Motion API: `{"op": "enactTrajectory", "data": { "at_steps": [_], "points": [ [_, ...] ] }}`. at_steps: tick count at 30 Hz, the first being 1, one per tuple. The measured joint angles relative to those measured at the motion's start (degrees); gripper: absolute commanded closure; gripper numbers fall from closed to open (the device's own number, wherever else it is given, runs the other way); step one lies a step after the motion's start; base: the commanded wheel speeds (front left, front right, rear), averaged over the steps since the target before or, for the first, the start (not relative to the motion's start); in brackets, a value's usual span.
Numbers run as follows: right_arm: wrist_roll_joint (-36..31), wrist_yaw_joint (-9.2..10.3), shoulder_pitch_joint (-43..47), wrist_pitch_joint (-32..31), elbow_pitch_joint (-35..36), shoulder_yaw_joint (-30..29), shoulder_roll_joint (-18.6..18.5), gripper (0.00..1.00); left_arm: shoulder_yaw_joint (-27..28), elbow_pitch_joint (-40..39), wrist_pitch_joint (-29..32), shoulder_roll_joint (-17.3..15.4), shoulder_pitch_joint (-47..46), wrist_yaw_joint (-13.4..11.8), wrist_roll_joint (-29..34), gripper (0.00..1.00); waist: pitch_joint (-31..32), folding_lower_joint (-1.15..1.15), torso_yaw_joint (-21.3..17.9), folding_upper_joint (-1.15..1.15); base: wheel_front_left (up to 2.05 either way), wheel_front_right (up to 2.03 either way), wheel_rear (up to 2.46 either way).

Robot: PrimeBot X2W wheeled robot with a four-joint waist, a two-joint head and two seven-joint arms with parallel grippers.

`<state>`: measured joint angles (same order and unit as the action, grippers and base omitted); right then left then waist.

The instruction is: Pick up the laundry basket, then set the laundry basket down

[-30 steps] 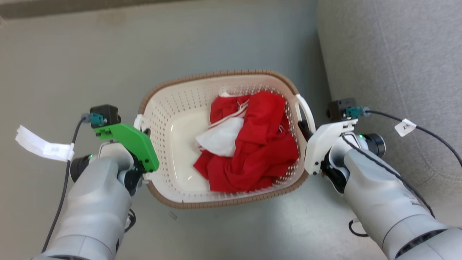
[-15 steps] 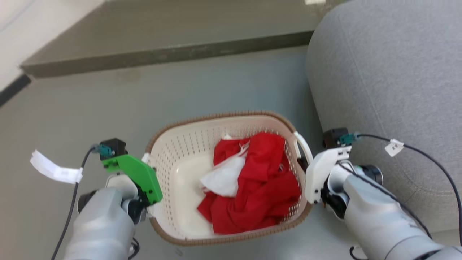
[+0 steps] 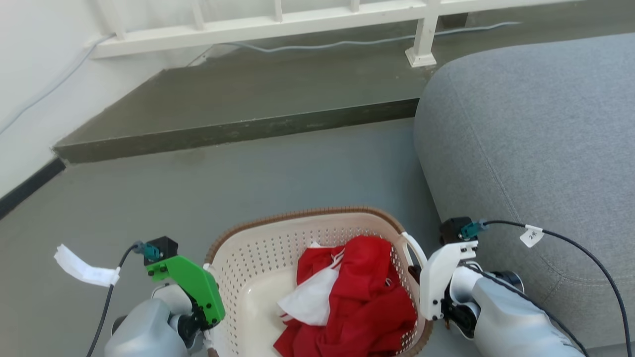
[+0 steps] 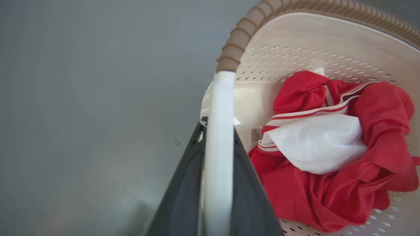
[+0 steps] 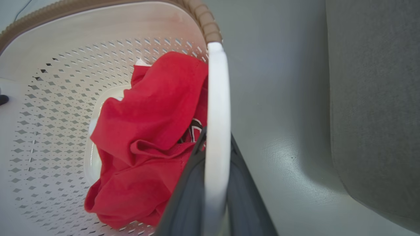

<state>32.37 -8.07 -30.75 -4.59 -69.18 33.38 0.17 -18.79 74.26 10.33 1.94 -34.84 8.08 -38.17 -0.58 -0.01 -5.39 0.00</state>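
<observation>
The basket [image 3: 297, 214] is held from both sides at the bottom of the head view, over the grey floor [image 3: 248, 173] and just beside the sofa [image 3: 536, 148] — whether its base touches the floor cannot be told. The left claw [image 4: 218, 127] is closed on the left handle [image 4: 219, 95], a dark finger pressed to each side of the white bar; the right claw [image 5: 217, 135] is clamped likewise on the right handle [image 5: 217, 85]. Red cloth [image 3: 372, 302] is heaped inside toward the right wall — white cloth [image 3: 311, 301] is tucked against it.
</observation>
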Motion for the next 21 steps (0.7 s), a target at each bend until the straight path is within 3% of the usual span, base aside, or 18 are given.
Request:
{"op": "enactTrajectory", "data": {
  "at_steps": [21],
  "points": [
    [2.5,0.0,1.7,-1.4,0.1,1.1,0.0,1.0,0.4,0.2,0.7,0.0,2.4,0.0,-1.0,1.0,2.1,0.0,-0.1,0.0,0.0,0.0,0.0]
  ]
}}
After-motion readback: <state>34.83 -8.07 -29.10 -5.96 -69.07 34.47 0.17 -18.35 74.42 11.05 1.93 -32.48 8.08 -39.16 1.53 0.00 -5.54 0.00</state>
